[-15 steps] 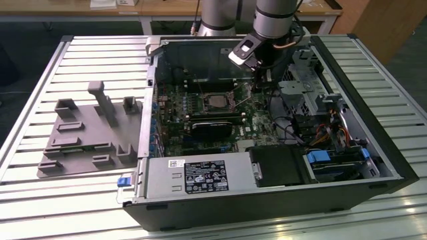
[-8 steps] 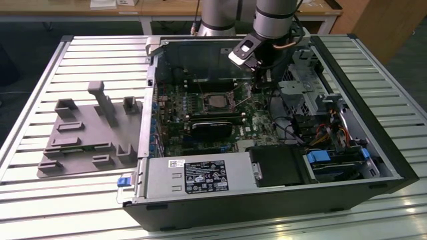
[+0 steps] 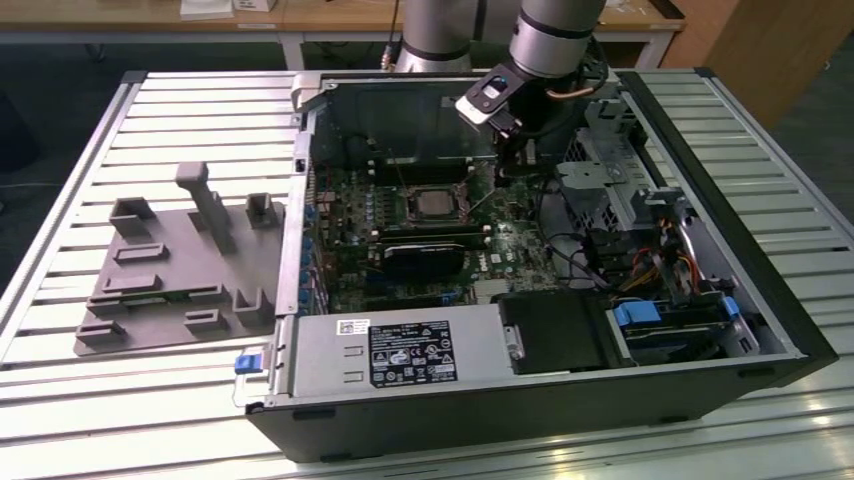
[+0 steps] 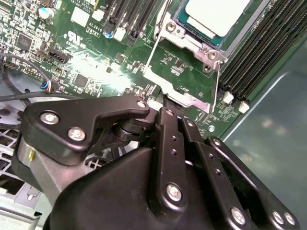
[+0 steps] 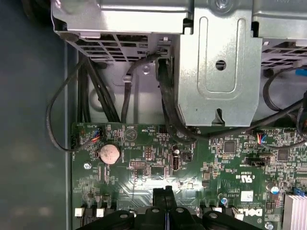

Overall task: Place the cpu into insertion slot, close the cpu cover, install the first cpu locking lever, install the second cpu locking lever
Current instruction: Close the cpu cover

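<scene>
The chip (image 4: 216, 14) already lies flat in the socket (image 4: 192, 42) on the green board (image 4: 86, 57); the cover (image 4: 175, 93) looks swung open off the socket, its free edge at the tip of the tool (image 4: 168, 103), whose fingers are pressed together; whether they nip that thin edge I cannot tell. The risk, as I judge it, is a slip; a narrow tip on thin smooth metal could skid off and strike the board beside the socket, or push the cover askew so that it binds on the chip.
</scene>
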`<state>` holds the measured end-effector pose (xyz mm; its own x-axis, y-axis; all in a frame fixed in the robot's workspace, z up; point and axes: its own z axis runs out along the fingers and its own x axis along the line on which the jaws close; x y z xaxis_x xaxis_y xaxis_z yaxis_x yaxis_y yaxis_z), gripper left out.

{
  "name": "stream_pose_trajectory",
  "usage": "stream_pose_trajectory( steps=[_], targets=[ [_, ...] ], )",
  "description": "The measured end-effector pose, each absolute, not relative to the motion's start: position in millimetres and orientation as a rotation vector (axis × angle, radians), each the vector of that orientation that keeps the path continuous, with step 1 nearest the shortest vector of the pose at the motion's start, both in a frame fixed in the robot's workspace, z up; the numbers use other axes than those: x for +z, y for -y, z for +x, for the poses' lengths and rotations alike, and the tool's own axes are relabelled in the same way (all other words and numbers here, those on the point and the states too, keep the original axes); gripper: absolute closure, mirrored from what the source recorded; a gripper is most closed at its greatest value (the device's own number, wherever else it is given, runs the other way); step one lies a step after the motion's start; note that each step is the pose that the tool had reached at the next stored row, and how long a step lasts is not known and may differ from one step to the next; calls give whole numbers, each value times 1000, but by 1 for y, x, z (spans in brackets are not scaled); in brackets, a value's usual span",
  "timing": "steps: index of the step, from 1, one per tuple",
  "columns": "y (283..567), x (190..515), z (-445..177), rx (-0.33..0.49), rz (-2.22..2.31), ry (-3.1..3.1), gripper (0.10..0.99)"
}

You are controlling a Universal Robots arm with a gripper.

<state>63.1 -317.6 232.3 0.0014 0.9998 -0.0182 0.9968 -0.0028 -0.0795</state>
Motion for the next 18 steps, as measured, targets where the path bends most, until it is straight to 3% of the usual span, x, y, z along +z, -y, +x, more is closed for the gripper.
stream_pose_trajectory(
  steps=[18],
  targets=[
    [318,232,39,95,-2198,2193,984]
  ],
)
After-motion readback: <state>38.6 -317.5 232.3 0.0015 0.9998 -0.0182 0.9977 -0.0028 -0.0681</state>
